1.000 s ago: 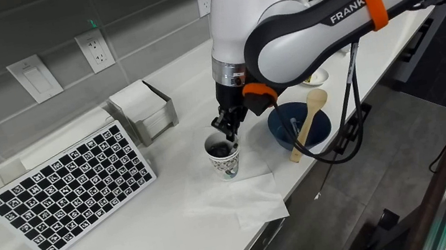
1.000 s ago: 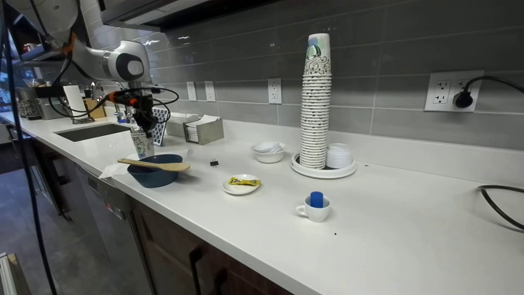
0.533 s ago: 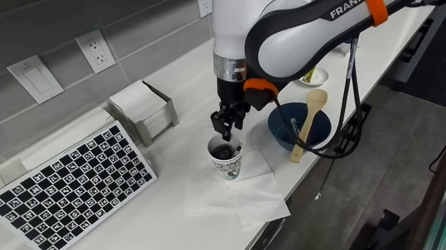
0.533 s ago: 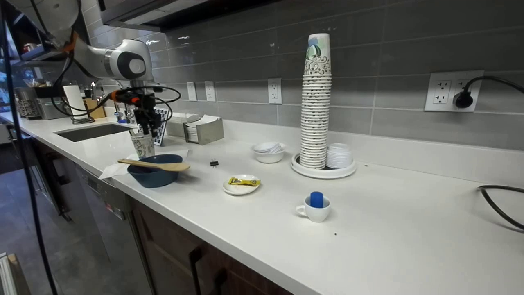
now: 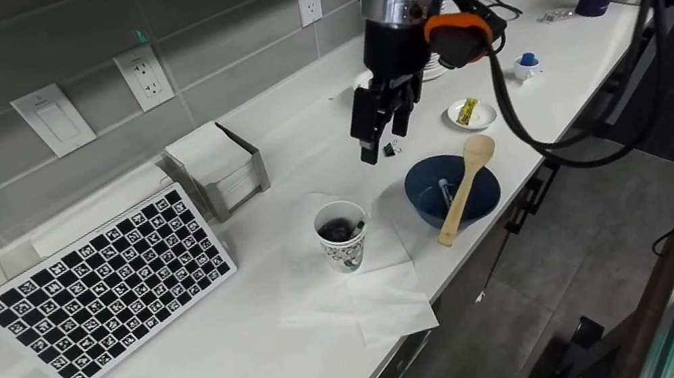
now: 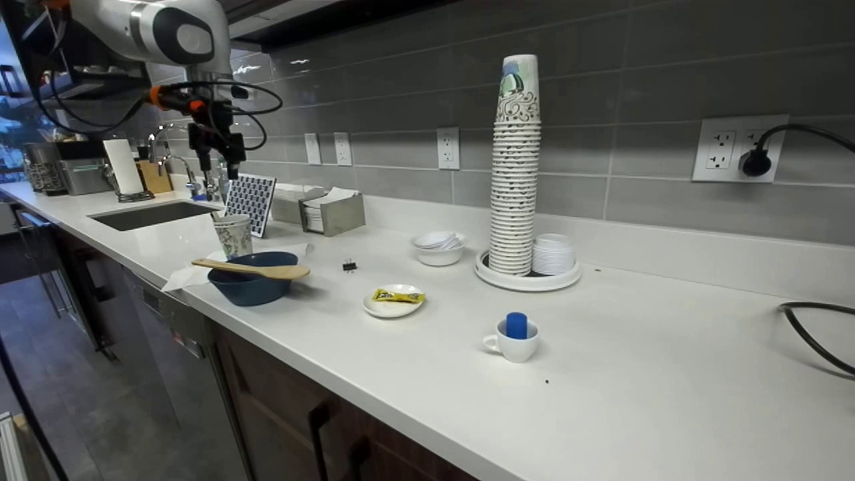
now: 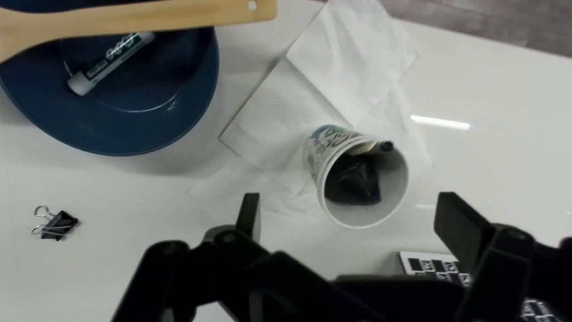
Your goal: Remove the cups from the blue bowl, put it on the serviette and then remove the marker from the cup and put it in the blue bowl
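Note:
Nested white paper cups (image 5: 344,254) with dark swirls stand upright on the rumpled serviette (image 5: 392,303). Inside the top cup lie a dark folded object (image 7: 353,181) and a slim piece with a black end (image 7: 386,146). Beside them sits the blue bowl (image 7: 129,134), holding a white marker (image 7: 111,62) with a green label. My gripper (image 7: 349,210) is open with nothing between its fingertips. It hangs above the counter, clear of the cups and higher than the bowl, as both exterior views show it (image 5: 385,140) (image 6: 219,172).
A wooden spoon (image 5: 468,184) lies across the bowl's rim. A binder clip (image 7: 58,225), a small plate (image 6: 394,307) with a yellow packet, and a white mug (image 6: 513,347) are farther along the counter. A chequered board (image 5: 107,289) and a napkin holder (image 5: 225,173) stand near the wall.
The gripper has opened at the cups' rim, then risen away from it, up and to the right in an exterior view. The cups shifted very slightly and stay standing on the serviette.

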